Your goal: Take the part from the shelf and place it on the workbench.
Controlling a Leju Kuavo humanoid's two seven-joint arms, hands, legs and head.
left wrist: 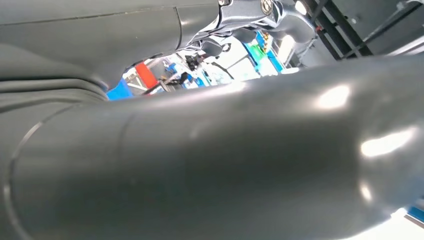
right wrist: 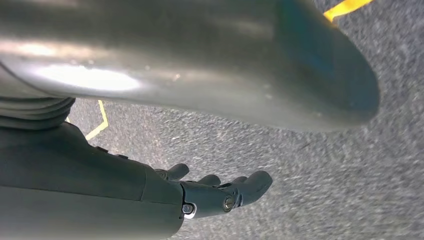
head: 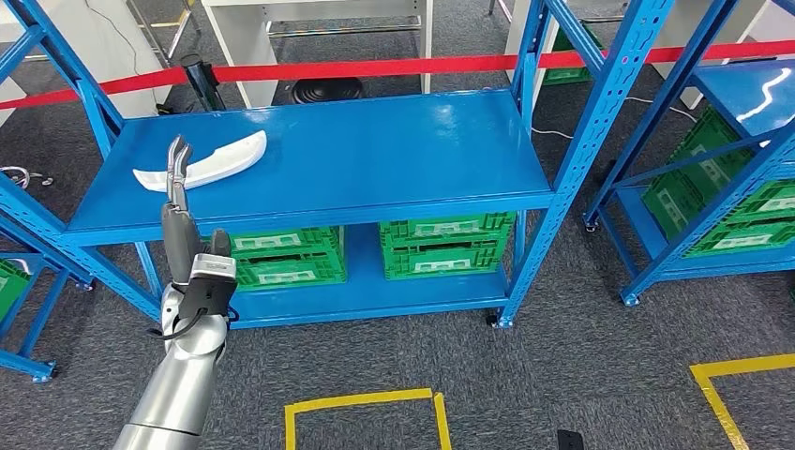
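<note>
The part (head: 220,157) is a white, curved, wing-shaped piece lying flat on the left of the blue shelf top (head: 394,155). My left hand (head: 176,202) is raised at the shelf's front left edge. Its fingers (head: 175,161) stretch up over the middle of the part, tips bent slightly toward it, and I see no grip around the part. The left wrist view is close on that hand's grey thumb (left wrist: 225,165), with a glimpse of blue shelving past it. My right hand (right wrist: 220,192) hangs over the grey carpet with loosely curled fingers, holding nothing.
Green crates (head: 446,244) (head: 286,255) sit on the lower shelf level. A blue upright post (head: 572,159) stands at the shelf's right front corner. Another blue rack with green crates (head: 741,187) is at the right. Red barrier tape (head: 375,67) runs behind. Yellow floor lines (head: 366,403) lie in front.
</note>
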